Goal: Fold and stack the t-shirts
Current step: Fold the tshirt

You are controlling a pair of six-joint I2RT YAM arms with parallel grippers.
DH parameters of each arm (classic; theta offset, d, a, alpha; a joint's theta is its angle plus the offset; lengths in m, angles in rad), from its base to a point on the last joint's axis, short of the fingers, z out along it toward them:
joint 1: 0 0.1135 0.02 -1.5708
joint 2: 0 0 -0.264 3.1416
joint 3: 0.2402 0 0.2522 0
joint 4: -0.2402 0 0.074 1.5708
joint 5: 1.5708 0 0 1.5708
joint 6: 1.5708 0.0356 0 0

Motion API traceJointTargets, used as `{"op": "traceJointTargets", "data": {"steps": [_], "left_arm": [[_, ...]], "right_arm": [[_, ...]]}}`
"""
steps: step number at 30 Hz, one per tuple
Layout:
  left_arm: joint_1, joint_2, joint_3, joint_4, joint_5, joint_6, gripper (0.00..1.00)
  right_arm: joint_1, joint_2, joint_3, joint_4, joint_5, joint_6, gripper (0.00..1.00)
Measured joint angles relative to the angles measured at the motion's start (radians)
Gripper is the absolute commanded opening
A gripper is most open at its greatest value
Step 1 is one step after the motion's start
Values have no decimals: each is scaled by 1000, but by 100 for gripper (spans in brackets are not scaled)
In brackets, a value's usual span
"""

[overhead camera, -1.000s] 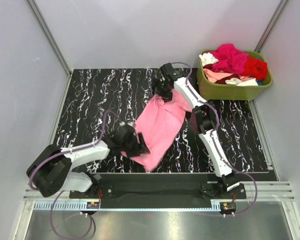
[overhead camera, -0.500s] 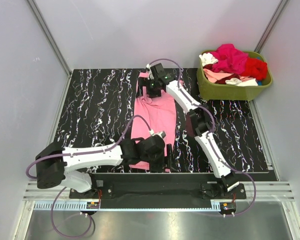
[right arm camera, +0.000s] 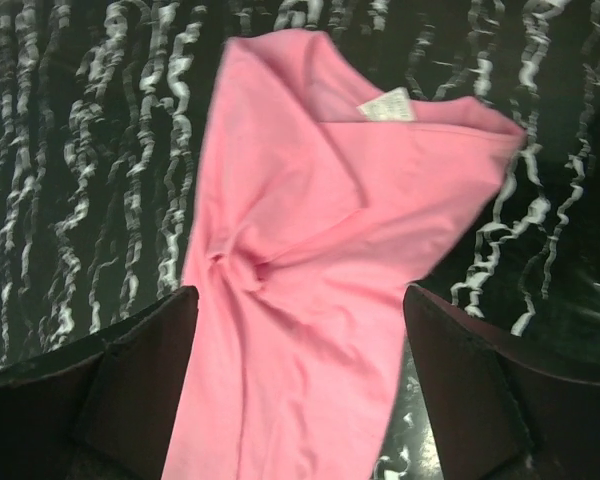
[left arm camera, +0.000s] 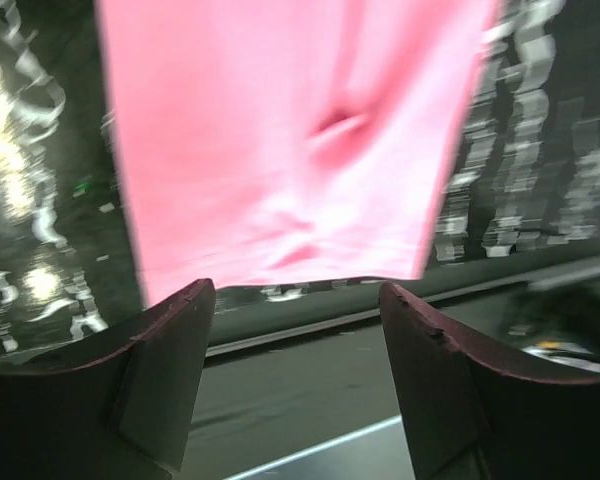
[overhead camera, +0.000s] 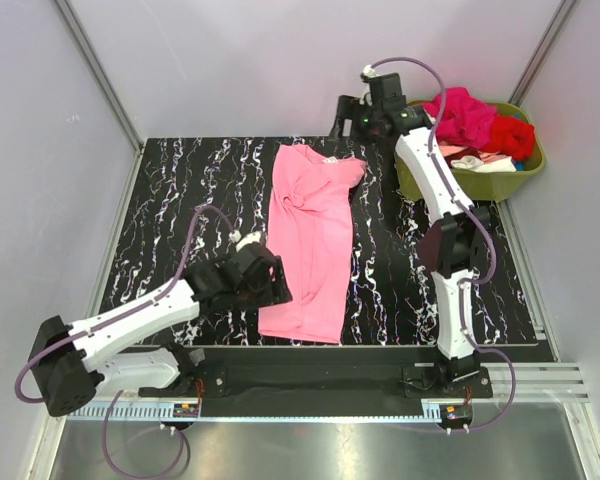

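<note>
Looking down from the top camera, the pink t-shirt [overhead camera: 305, 250] lies stretched lengthwise on the marbled table [overhead camera: 170, 200], collar at the far side and hem close to the near edge, and nothing grips it. The left gripper [overhead camera: 268, 282] sits just beside the shirt's left border near the hem. The right gripper [overhead camera: 363, 118] hangs beyond the collar, near the olive tub [overhead camera: 460, 185] where the other tees [overhead camera: 465, 115] are heaped. From the left wrist, the fingers [left arm camera: 170, 370] stand spread with nothing between them, and the shirt's hem lies flat on the table ahead of them. From the right wrist, the fingers [right arm camera: 140, 380] are likewise wide apart and empty above the collar end. There the neck label [right arm camera: 385, 104] faces up, one sleeve lies out flat, and the other side is drawn into a puckered knot of creases. I judge the spreading-out step nearly finished and the folding not begun. The next move likely calls for freeing and smoothing that bunched sleeve, then taking both ends of one long edge to fold it inward.
</note>
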Motion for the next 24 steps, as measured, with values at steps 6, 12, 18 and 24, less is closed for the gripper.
{"op": "traceJointTargets", "data": {"steps": [6,12,18,24], "left_arm": [[3,9,-183,110,40,-7,64],[3,11,-275,176,61,-40,65],[3,52,-338,259,80,-70,66],[3,72,-354,341,82,-89,44]], "right_arm": [[-63,216,145,-79,-31,21,77],[-25,350,147,-134,-11,37,72],[-10,405,151,-149,31,61,67],[-12,461,190,-145,54,75,64]]}}
